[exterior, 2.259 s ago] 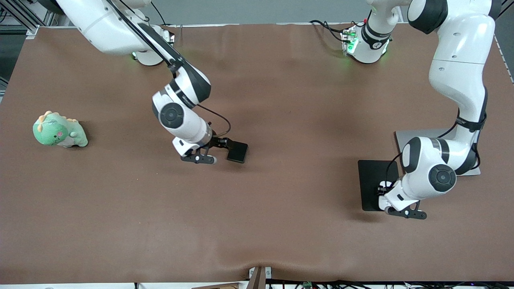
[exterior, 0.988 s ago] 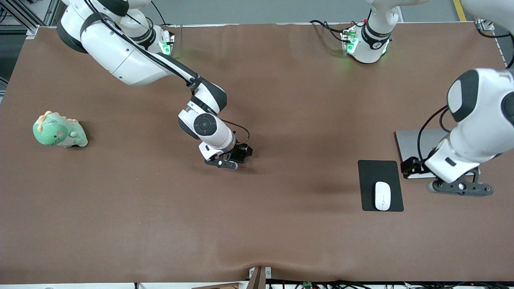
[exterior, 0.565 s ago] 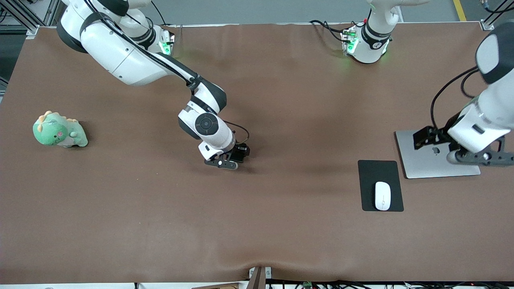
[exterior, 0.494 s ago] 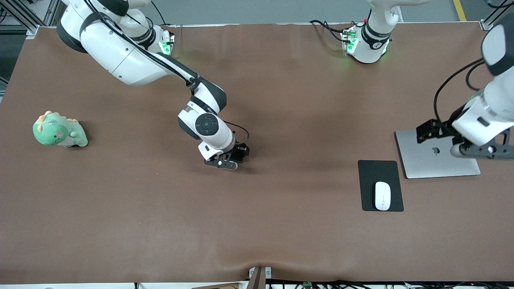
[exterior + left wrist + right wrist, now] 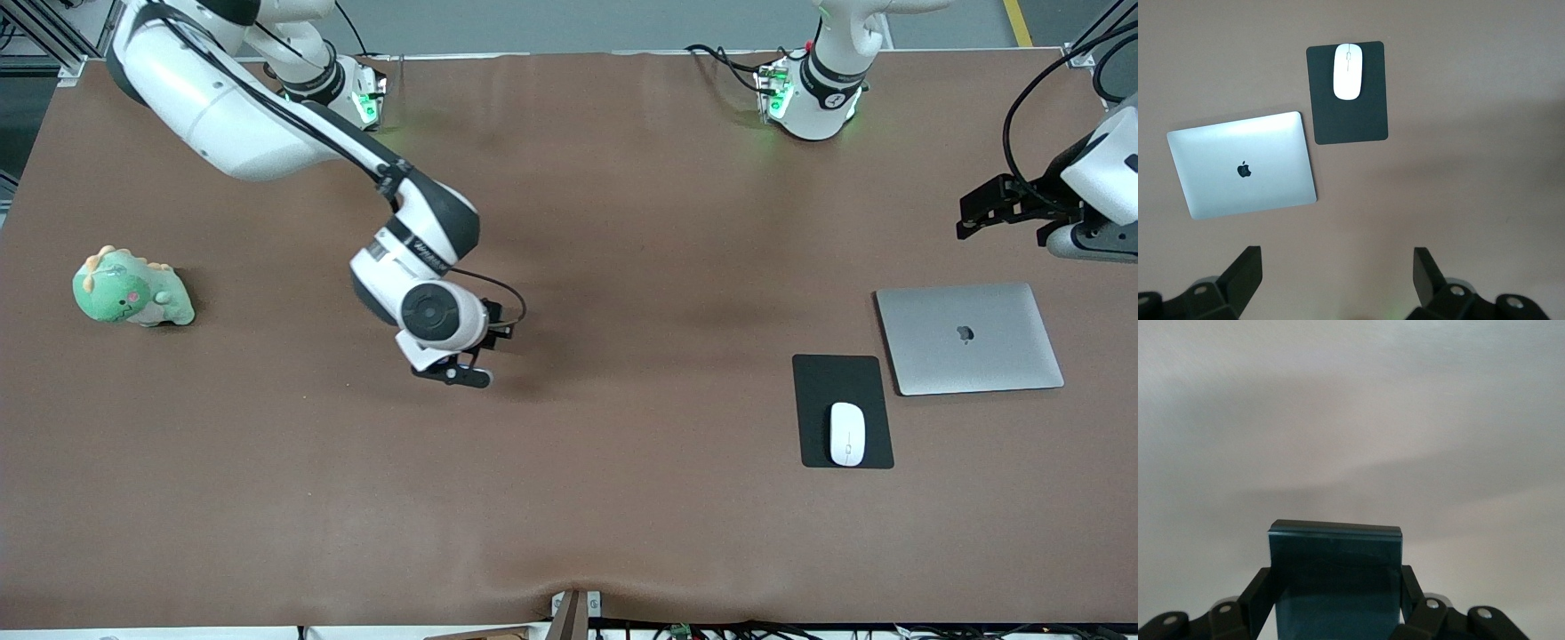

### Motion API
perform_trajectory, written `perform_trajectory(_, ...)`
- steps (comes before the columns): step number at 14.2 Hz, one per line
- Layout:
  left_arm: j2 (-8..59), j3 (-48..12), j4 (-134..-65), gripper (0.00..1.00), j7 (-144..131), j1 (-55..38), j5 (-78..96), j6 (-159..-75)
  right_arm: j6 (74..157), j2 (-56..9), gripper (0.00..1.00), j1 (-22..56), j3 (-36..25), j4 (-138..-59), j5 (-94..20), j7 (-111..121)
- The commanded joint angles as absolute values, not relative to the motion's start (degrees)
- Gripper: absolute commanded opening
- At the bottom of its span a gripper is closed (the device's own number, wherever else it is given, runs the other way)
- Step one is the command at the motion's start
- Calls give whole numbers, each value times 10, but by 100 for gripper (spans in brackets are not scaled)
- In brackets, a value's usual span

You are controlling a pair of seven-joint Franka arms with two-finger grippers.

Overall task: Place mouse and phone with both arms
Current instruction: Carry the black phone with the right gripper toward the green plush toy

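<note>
Carrying the phone (image 5: pixel 1333 577) pinched between its fingers, the right gripper (image 5: pixel 487 327) hangs over mid-table; it should lower level before letting go. The left gripper (image 5: pixel 987 212), fingers spread, waits; the mouse (image 5: pixel 847 433) sits on the mat (image 5: pixel 827 382) beside the laptop (image 5: pixel 969 338).

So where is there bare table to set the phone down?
Bare brown table runs wide between the right gripper, shut on the phone, and the black mat. Crowded toward the left arm's end: mouse on the mat, laptop beside it. The open left gripper hangs over table near the laptop.
</note>
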State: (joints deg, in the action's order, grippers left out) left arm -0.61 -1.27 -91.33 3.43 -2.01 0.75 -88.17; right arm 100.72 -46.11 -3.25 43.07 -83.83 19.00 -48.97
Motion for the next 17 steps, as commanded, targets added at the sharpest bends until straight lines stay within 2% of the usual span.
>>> perform_trajectory(1, -22, -16, -925, 100, 33, -22, 17, -868, 944, -377, 0, -51, 370, -838, 82, -376)
perform_trajectory(3, -25, -15, -925, 100, 33, -20, 16, -865, 917, -313, 0, -37, 271, -856, -8, -263)
perform_trajectory(5, -19, -10, -903, 100, 34, -18, 11, -865, 915, -256, 0, -21, 198, -914, -22, -184)
perform_trajectory(8, -3, -11, -904, 100, 38, -20, -25, -867, 942, -205, 0, -11, 103, -1004, -22, -49)
perform_trajectory(10, 3, -12, -900, 100, 40, -20, -25, -871, 1023, -164, 0, 0, 49, -1101, -22, 5)
perform_trajectory(12, 3, -13, -897, 100, 42, -21, -25, -872, 1109, -140, 0, 3, 19, -1183, -22, 19)
perform_trajectory(17, 3, -14, -895, 100, 42, -25, -25, -875, 1299, -129, 0, 3, -30, -1326, -23, 74)
